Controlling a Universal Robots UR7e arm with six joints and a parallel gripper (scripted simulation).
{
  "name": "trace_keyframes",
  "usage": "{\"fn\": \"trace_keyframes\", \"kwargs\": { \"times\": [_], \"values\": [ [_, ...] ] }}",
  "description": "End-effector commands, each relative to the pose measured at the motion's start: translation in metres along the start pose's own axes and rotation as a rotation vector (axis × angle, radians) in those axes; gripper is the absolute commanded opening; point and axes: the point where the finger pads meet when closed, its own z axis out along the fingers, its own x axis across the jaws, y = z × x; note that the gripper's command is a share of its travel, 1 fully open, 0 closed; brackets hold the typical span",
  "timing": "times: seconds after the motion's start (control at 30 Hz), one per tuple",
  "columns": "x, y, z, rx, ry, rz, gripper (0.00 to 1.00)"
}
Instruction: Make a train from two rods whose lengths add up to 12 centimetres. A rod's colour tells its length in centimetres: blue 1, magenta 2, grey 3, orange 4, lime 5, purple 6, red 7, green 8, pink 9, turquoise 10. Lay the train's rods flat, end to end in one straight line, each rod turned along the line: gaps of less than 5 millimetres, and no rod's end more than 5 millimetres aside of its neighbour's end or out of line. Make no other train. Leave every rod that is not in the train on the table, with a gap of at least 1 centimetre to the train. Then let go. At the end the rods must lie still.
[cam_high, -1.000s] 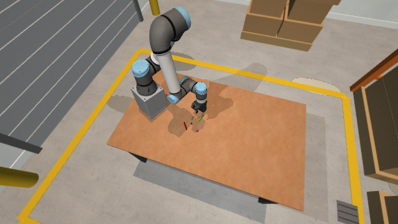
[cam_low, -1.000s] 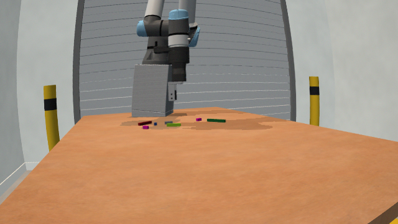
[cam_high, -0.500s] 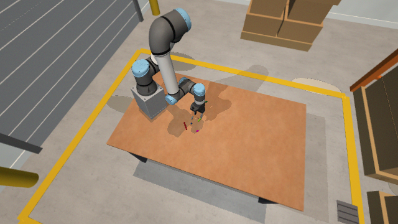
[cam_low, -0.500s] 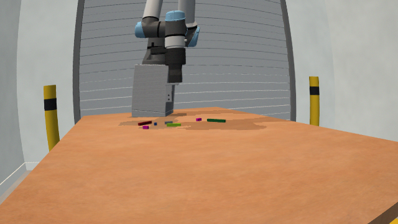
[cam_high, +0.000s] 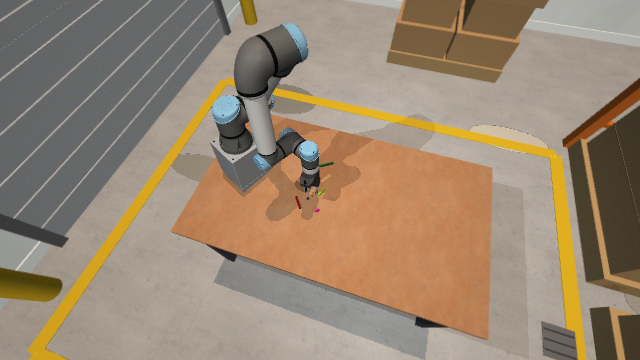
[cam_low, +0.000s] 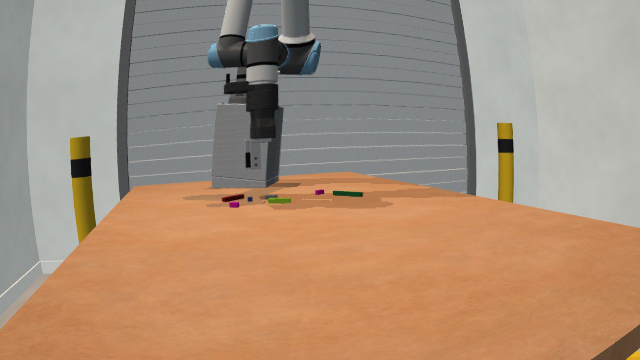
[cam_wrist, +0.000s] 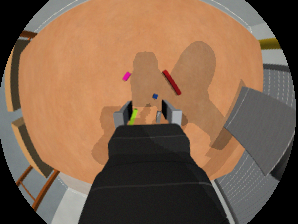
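Note:
My gripper (cam_high: 306, 189) (cam_low: 253, 166) (cam_wrist: 147, 106) is open and empty, hanging a little above the table. A lime rod (cam_high: 321, 192) (cam_low: 279, 200) (cam_wrist: 132, 117) lies flat just below it, by one finger in the wrist view. A red rod (cam_high: 298, 202) (cam_low: 233, 198) (cam_wrist: 172, 82) lies flat a short way off, apart from the lime rod. A small blue rod (cam_high: 307, 198) (cam_low: 250, 199) (cam_wrist: 154, 96) lies between them. A magenta rod (cam_high: 317, 210) (cam_low: 234, 204) (cam_wrist: 127, 76) lies near the red one. A green rod (cam_high: 326, 164) (cam_low: 347, 193) lies further off, near a second magenta rod (cam_low: 319, 192).
The rods lie on a brown table (cam_high: 400, 240) (cam_low: 320, 280) near the arm's grey base block (cam_high: 240, 170) (cam_low: 230, 150). A small dark grey piece (cam_low: 271, 196) lies behind the lime rod. Yellow posts (cam_low: 81, 185) (cam_low: 505, 160) stand beyond the table's sides.

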Motion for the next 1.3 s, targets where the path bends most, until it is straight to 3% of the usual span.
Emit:
{"fn": "trace_keyframes", "kwargs": {
  "times": [0.0, 0.6, 1.07, 1.1, 1.27],
  "values": [
    [0.016, -0.015, 0.003, 0.0, -0.001, -0.155, 1.0],
    [0.057, -0.037, 0.008, -0.001, -0.002, -0.545, 1.0],
    [0.063, -0.039, 0.008, -0.001, -0.002, -0.605, 1.0],
    [0.063, -0.039, 0.008, -0.001, -0.002, -0.605, 0.54],
    [0.063, -0.039, 0.008, -0.001, -0.002, -0.605, 0.54]
  ]
}}
